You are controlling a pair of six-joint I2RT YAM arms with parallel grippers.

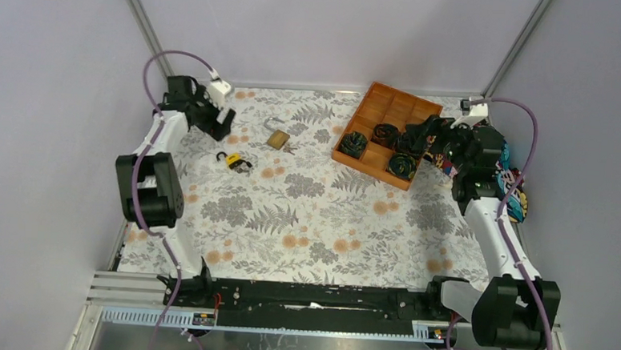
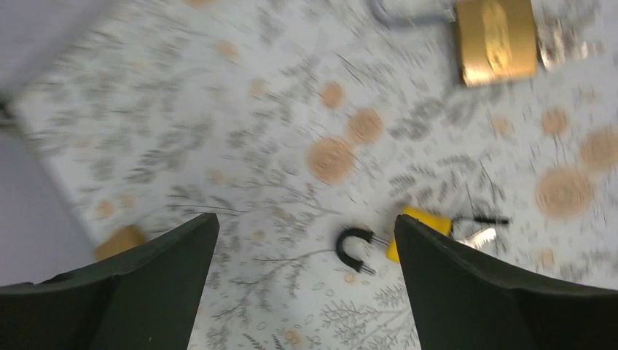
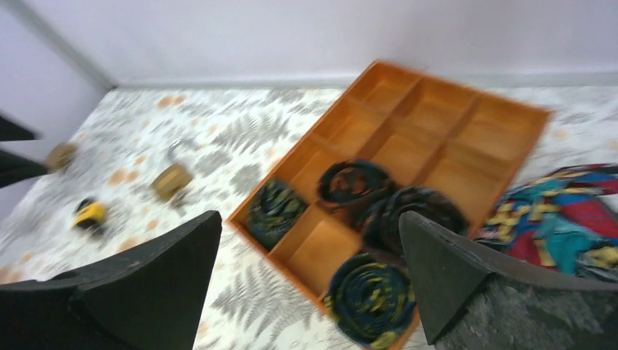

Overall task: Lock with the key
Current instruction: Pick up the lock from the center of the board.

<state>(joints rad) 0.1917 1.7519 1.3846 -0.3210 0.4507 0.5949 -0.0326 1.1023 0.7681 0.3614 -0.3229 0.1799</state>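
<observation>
A brass padlock (image 1: 276, 138) with an open shackle lies on the floral cloth at the back; it also shows in the left wrist view (image 2: 495, 40) with keys beside it (image 2: 565, 40). A yellow padlock (image 1: 233, 160) with a black shackle (image 2: 353, 248) and a key lies nearer, its body (image 2: 423, 226) partly behind the right finger. My left gripper (image 1: 223, 122) is open and empty above the cloth, left of both locks (image 2: 306, 226). My right gripper (image 1: 422, 137) is open and empty over the orange tray (image 3: 310, 226).
The orange compartment tray (image 1: 375, 98) holds several rolled dark socks (image 3: 372, 292). A colourful cloth (image 3: 561, 219) lies at the far right. A small tan block (image 2: 119, 240) lies near the left wall. Walls close the back and sides.
</observation>
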